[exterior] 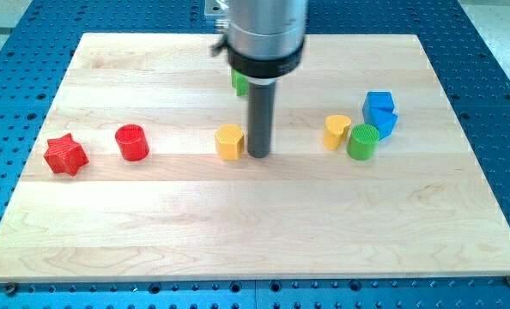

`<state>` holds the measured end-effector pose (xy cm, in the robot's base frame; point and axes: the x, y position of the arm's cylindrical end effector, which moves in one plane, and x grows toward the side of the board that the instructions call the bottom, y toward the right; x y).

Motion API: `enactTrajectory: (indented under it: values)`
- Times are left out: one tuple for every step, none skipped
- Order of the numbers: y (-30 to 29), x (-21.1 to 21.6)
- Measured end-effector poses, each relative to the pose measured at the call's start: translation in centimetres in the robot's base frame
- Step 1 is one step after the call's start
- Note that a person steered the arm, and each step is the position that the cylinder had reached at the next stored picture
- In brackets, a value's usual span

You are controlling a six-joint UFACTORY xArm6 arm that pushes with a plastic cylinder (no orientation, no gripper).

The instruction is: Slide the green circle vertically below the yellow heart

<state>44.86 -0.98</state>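
The green circle [363, 142] stands at the view's right, touching the lower right side of the yellow heart [337, 131]. My tip [258, 155] rests on the board near the middle. It is well to the left of the heart and the green circle. It sits just right of a second yellow block [230, 142], which looks like a hexagon. The rod rises from the tip into the arm's grey housing [263, 34].
A blue block [379, 112], of unclear shape, sits just above the green circle. A green block [239, 82] is mostly hidden behind the rod's housing. A red circle [132, 142] and a red star [65, 155] stand at the left. The wooden board [255, 240] lies on a blue perforated table.
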Motion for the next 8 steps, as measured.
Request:
enactTrajectory:
  values:
    - [0.2,-1.2]
    - [6.6,-5.0]
    - [15.1,-4.2]
    - [18.2,-4.1]
    - [17.9,-2.1]
    - [12.8,-2.1]
    - [10.0,-1.1]
    - [15.8,0.7]
